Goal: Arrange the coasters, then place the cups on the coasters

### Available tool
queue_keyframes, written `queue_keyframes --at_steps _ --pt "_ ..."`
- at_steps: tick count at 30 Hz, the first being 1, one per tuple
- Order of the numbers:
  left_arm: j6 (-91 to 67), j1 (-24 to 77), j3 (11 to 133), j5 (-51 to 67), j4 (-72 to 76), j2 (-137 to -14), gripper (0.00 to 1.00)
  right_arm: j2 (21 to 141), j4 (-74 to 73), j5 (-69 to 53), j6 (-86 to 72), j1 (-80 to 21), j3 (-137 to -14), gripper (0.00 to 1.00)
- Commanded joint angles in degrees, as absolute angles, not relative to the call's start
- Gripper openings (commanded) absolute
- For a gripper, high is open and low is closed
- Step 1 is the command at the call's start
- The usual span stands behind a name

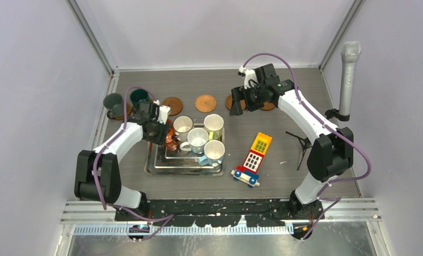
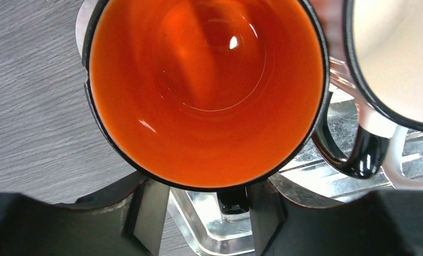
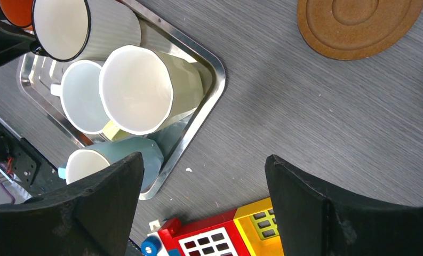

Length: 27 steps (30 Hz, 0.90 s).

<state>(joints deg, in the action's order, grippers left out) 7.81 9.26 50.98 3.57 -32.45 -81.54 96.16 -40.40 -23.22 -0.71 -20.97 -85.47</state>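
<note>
Left hand (image 2: 206, 209) straddles the orange cup (image 2: 206, 90) at the tray's (image 2: 198, 237) ten o'clock corner; I cannot tell whether it grips. Right hand (image 3: 201, 165) hangs released. Step: cup pickup. Next, probably lift clear, then carry toward twelve o'clock onto the bare coaster (image 1: 172, 105).

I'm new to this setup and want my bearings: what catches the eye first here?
The glossy orange cup fills the left wrist view, at the left edge of the flat metal tray crowded with pale cups. Right of the tray lies a bright red-and-yellow toy brick truck.
</note>
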Motion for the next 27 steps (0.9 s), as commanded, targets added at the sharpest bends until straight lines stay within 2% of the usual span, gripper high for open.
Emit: queue_keyframes --at_steps 1,9,20,27 --pt "8.71 8.88 51.0 5.28 -28.28 -83.3 0.51 94.4 -39.02 -23.04 -0.33 -20.8 -85.27 0.88" --pt "8.27 8.29 49.78 3.63 -26.68 -82.5 0.38 93.81 -39.23 -22.59 -0.31 -20.78 -84.83 0.88" --pt "9.06 8.09 49.47 4.84 -29.27 -73.88 0.01 94.49 -39.18 -23.11 -0.35 -20.75 -85.34 0.88" --pt "9.87 8.09 54.57 7.6 -33.27 -68.78 0.0 94.78 -39.2 -23.35 -0.35 -20.78 -85.45 0.88"
